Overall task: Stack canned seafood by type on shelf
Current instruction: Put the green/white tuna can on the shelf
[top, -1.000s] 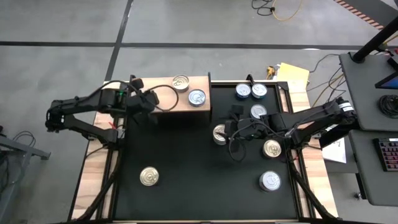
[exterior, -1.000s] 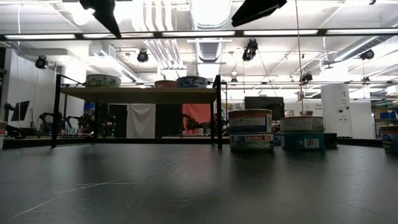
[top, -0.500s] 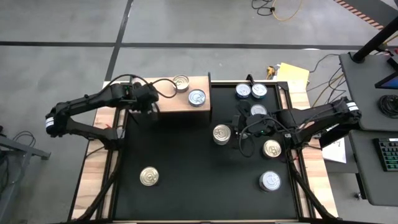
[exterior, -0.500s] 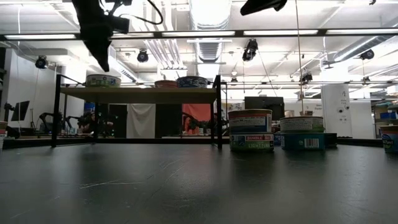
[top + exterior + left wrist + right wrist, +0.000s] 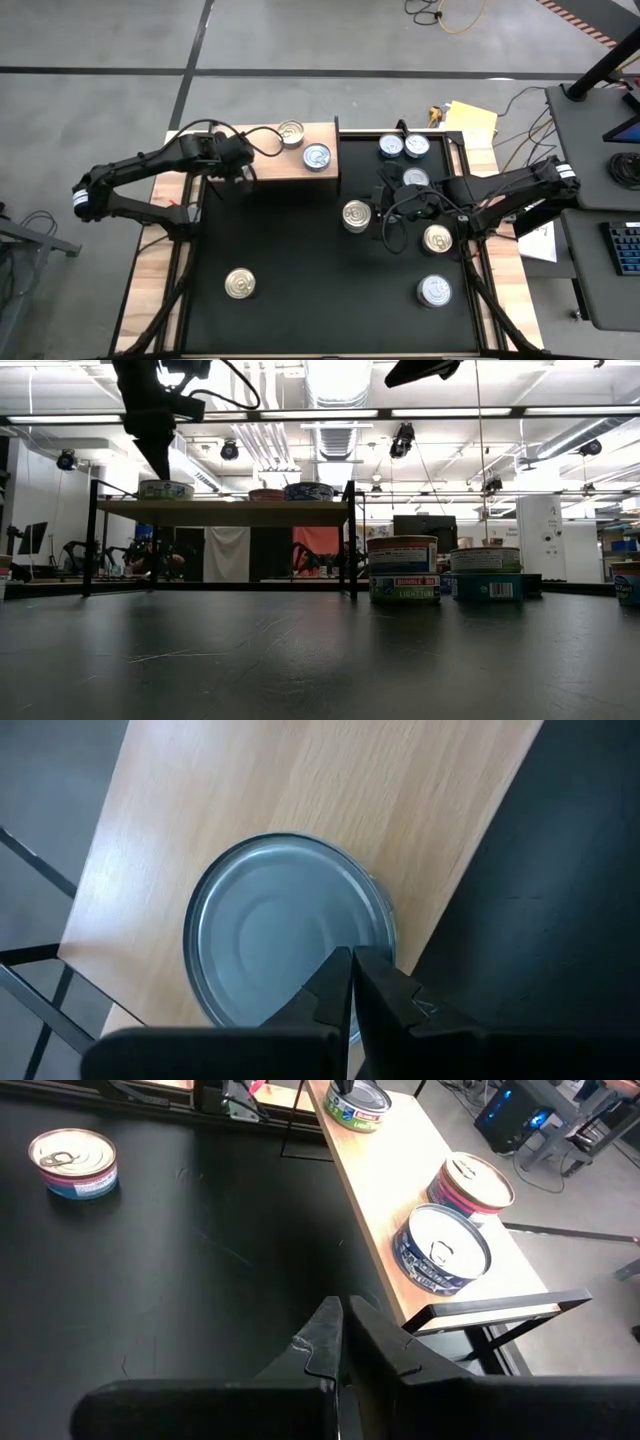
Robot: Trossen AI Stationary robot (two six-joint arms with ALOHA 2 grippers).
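Wooden shelf [image 5: 268, 168], flat pale top, holds a gold-top can [image 5: 291, 132], a blue-label can [image 5: 316, 156] and a plain silver can [image 5: 285, 935]. Left gripper [image 5: 351, 982] clenched empty, hovering over silver can, prob. not touching. Right gripper [image 5: 341, 1332] clenched empty above black tabletop [image 5: 300, 260] w/ loose round tins.

Three cans [image 5: 166, 489] top the shelf [image 5: 222, 507] — dark claw [image 5: 160, 458] overhead.

three cans [image 5: 291, 132] on shelf [image 5: 270, 170], others on table [image 5: 300, 270]
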